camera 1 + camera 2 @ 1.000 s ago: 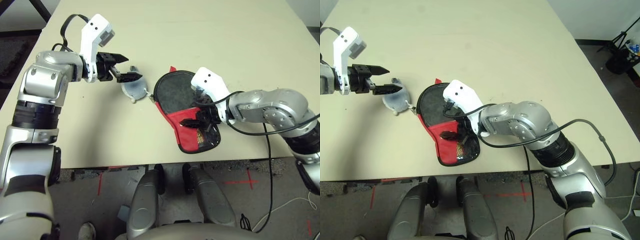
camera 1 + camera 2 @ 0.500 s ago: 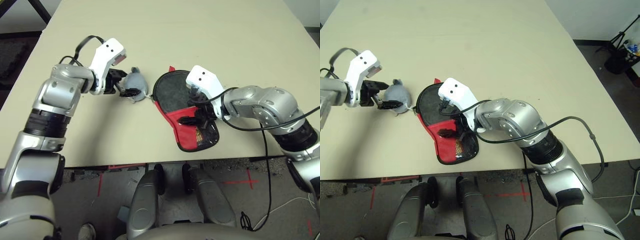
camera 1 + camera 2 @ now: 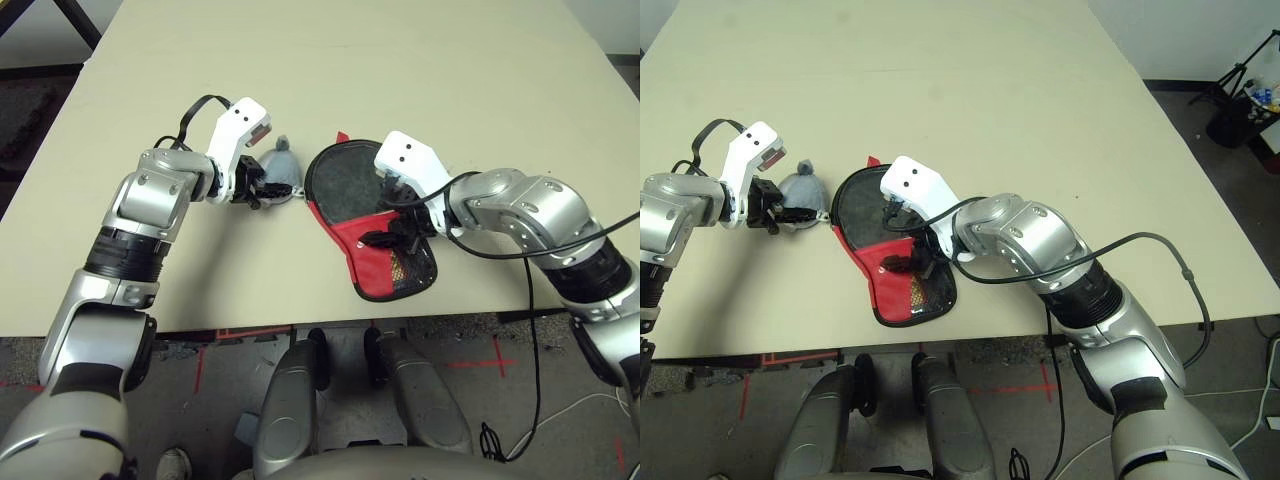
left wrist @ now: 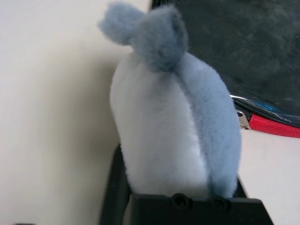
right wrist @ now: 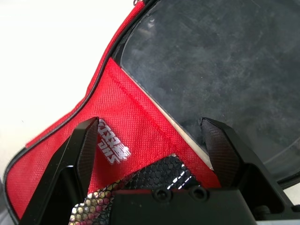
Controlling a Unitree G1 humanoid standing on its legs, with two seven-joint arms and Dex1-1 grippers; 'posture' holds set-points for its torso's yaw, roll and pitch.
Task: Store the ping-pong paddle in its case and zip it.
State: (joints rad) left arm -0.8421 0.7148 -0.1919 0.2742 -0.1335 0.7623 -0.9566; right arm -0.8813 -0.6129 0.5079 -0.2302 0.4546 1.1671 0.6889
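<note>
Since the earlier frame, left end effector [image 3: 262, 189] has descended and clamped onto the grey fuzzy piece [image 4: 173, 117] beside the case [image 3: 375, 235]. Right end effector [image 5: 152, 145] hovers with fingers spread wide over the red panel, holding nothing. Ping-pong paddle [image 5: 220, 61] lies inside the case on the desk [image 3: 400, 60].
</note>
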